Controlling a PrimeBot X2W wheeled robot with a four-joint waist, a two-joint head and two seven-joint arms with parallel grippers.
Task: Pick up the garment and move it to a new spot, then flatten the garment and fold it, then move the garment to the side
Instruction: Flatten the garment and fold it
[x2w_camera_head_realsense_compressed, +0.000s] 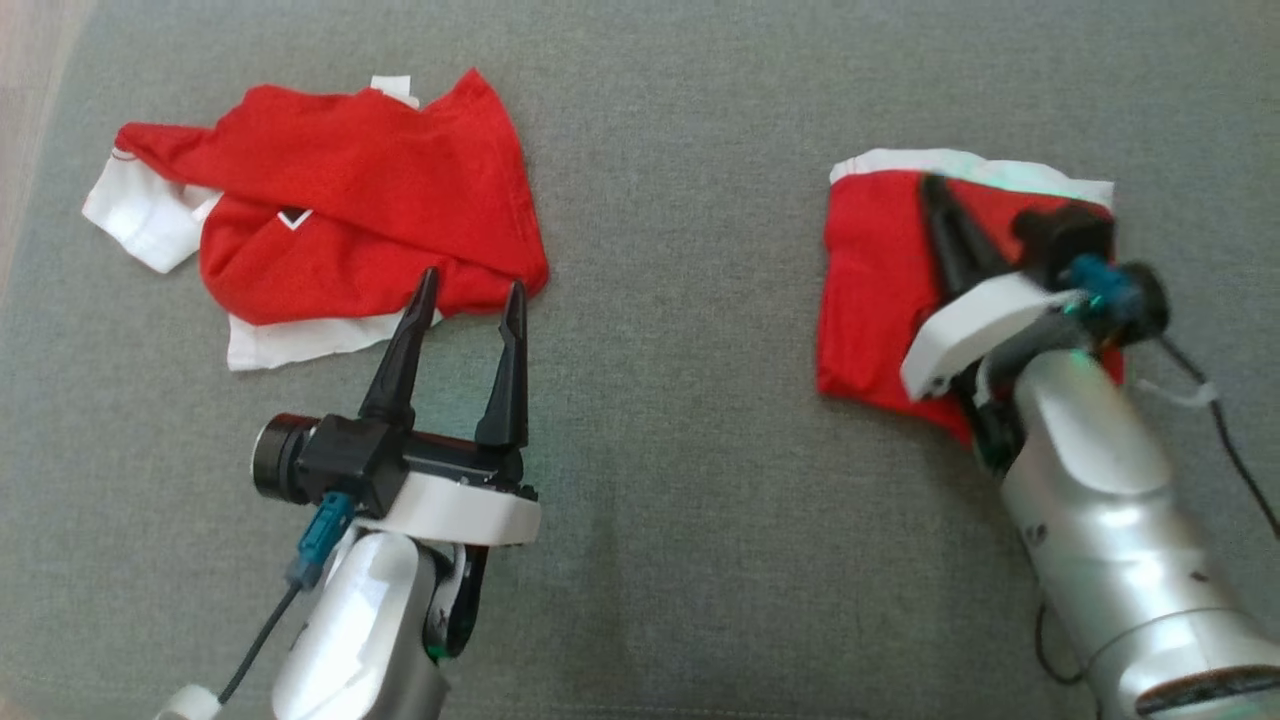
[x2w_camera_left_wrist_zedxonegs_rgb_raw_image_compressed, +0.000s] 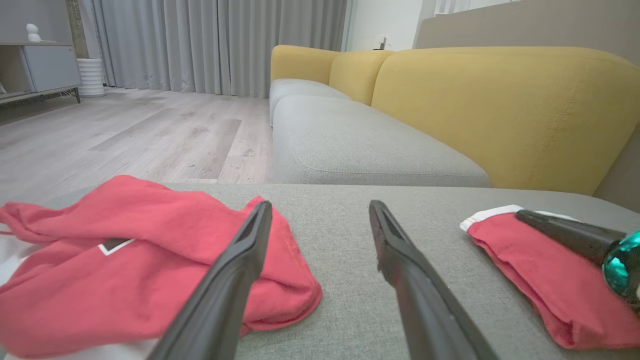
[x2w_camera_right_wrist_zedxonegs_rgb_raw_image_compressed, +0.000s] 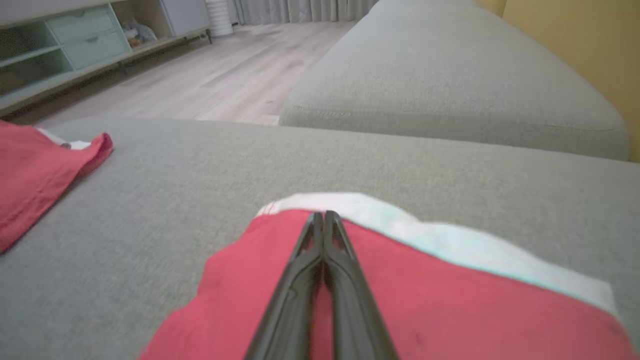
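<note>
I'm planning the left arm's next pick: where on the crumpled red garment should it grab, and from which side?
Probably the near right corner of the crumpled red garment, where folds bunch into a raised lip off the grey cushion. Come from the robot's side: the open left claw points at that edge.

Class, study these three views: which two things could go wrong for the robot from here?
1. The shut right gripper lies over the folded garment; sliding it sideways might rumple the fold.
2. The open left gripper points at the crumpled garment; it may pinch several layers at once.
</note>
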